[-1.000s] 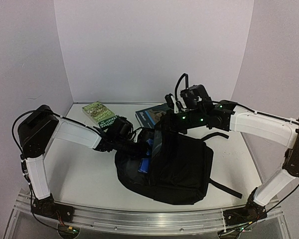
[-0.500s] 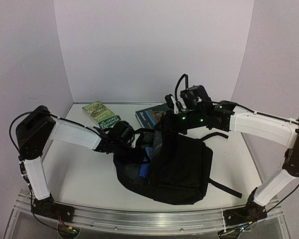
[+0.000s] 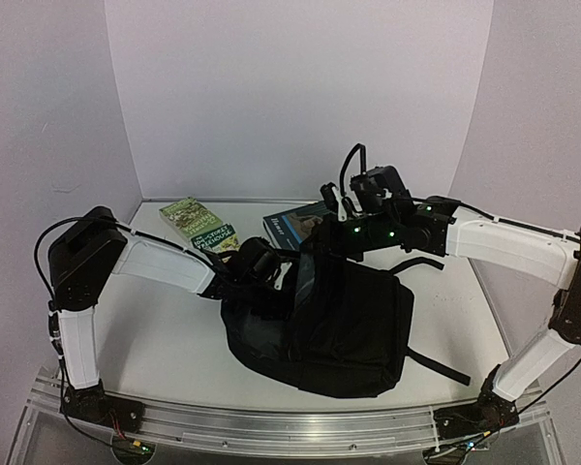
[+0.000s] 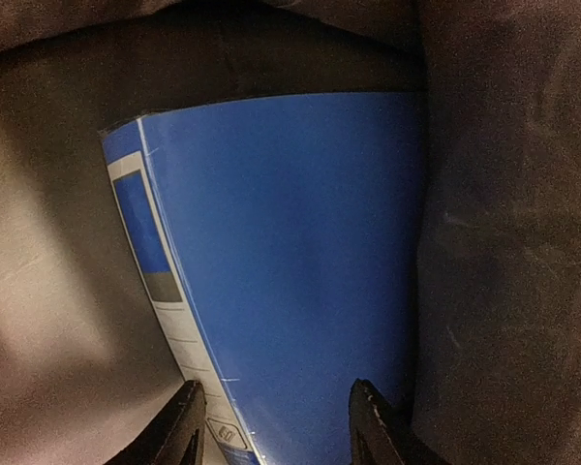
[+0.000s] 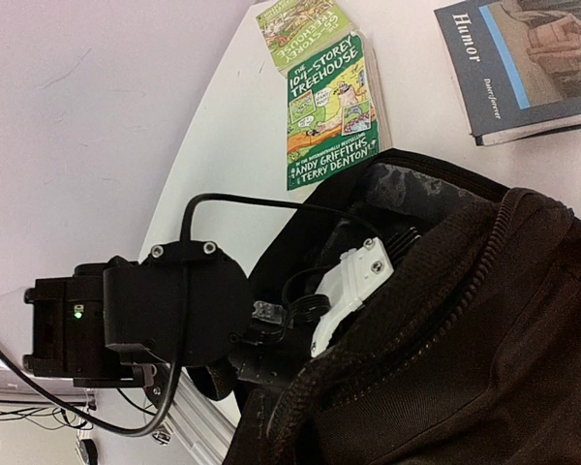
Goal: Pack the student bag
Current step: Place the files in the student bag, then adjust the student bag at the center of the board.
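Observation:
The student bag is a large black backpack lying mid-table with its top opening facing the back left. My left gripper is inside the bag, its jaws open over a blue book that lies within the dark lining. In the top view only its wrist shows at the opening. My right gripper is at the bag's upper rim and seems shut on the fabric, holding the opening up. Its fingers are hidden behind the fabric in the right wrist view.
Two green paperback books lie at the back left, also in the right wrist view. A grey-blue "Humor" book lies behind the bag. A shoulder strap trails to the right. White walls enclose the table.

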Robot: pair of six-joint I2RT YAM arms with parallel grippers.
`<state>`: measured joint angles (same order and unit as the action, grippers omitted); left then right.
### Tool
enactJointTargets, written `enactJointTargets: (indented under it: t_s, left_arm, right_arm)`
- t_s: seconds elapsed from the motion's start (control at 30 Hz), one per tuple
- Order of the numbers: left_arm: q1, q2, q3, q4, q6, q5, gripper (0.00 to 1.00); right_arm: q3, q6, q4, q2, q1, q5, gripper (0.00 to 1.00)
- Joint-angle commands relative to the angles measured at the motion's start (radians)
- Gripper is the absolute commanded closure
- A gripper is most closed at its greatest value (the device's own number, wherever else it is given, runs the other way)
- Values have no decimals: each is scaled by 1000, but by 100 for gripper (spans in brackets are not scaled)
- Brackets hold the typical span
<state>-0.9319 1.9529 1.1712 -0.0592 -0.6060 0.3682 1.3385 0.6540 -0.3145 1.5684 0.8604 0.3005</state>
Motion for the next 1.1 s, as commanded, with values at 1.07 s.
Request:
enactJointTargets:
  t_s: [1.07]
  left_arm:
    - [140,-245,54,-506,160,-446,11]
  right_arm:
    - [-155,38,97,-192,9,-151,100]
